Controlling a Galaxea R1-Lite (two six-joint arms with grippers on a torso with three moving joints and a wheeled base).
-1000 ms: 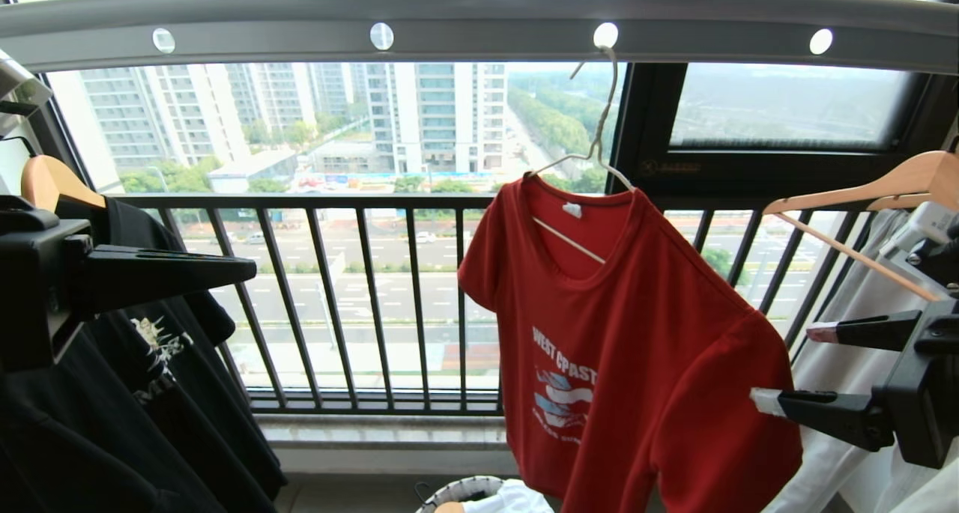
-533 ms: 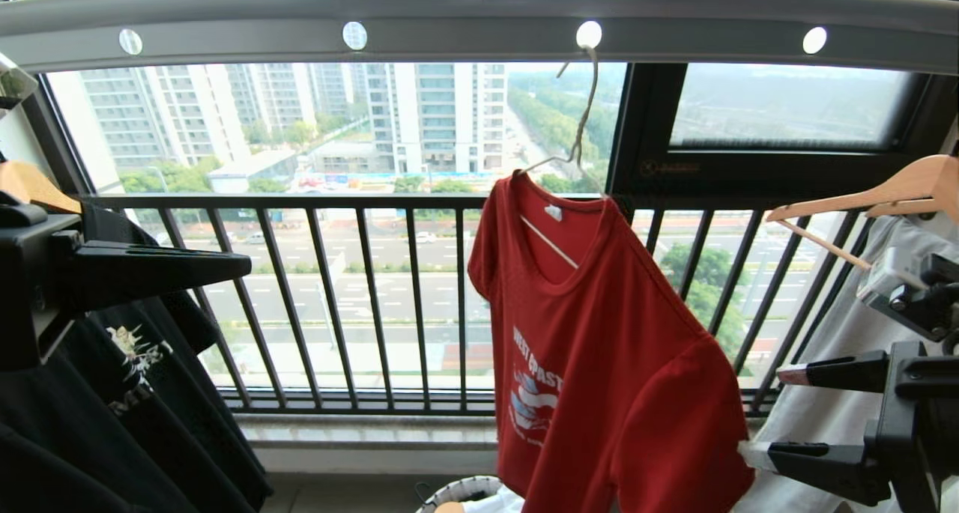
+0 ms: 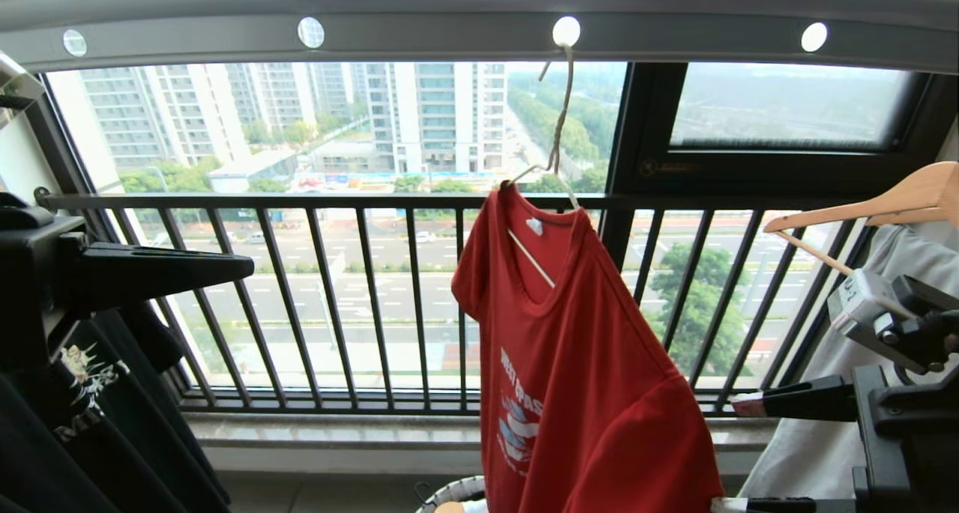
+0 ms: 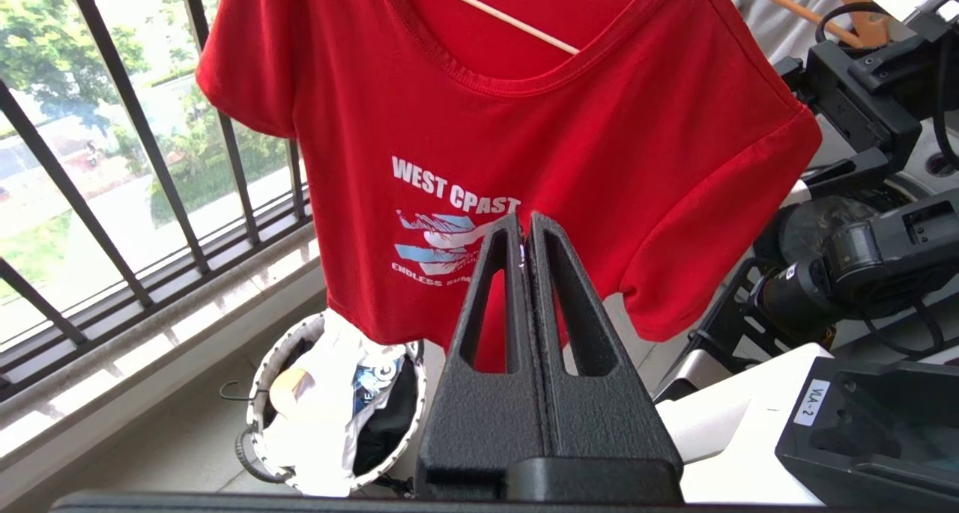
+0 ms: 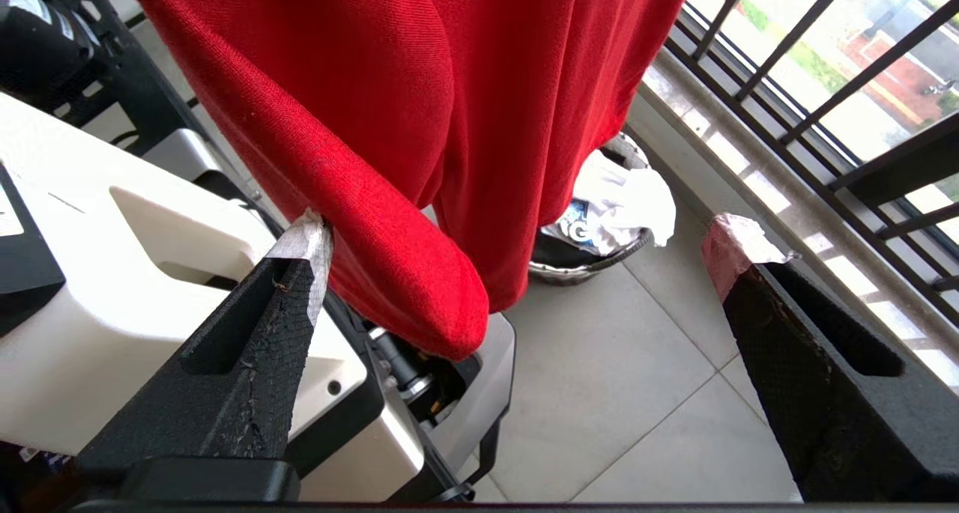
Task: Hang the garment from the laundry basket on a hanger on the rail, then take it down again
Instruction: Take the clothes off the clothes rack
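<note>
The garment (image 3: 577,393), a red T-shirt with white lettering, hangs on the thin wire hanger (image 3: 558,123). The hanger's hook sits in a round hole of the grey rail (image 3: 449,26). My right gripper (image 3: 728,454) is open low at the right, beside the shirt's right sleeve. In the right wrist view the gripper (image 5: 521,234) has that sleeve (image 5: 389,258) hanging against one taped fingertip (image 5: 311,232). My left gripper (image 3: 251,266) is shut and empty, held level at the left and apart from the shirt (image 4: 524,123). The laundry basket (image 4: 262,363) stands on the floor below.
A black T-shirt (image 3: 97,393) hangs at the left. At the right a wooden hanger (image 3: 884,206) carries a pale shirt (image 3: 899,273). The black window railing (image 3: 359,296) runs behind. A white shirt (image 4: 330,393) fills the basket. My white base (image 5: 150,273) is under the sleeve.
The grey rail and the hanger's hook have shifted left in the head view. The red shirt has swung more edge-on. My right gripper has sunk lower beside the sleeve and stayed open. The left gripper kept still.
</note>
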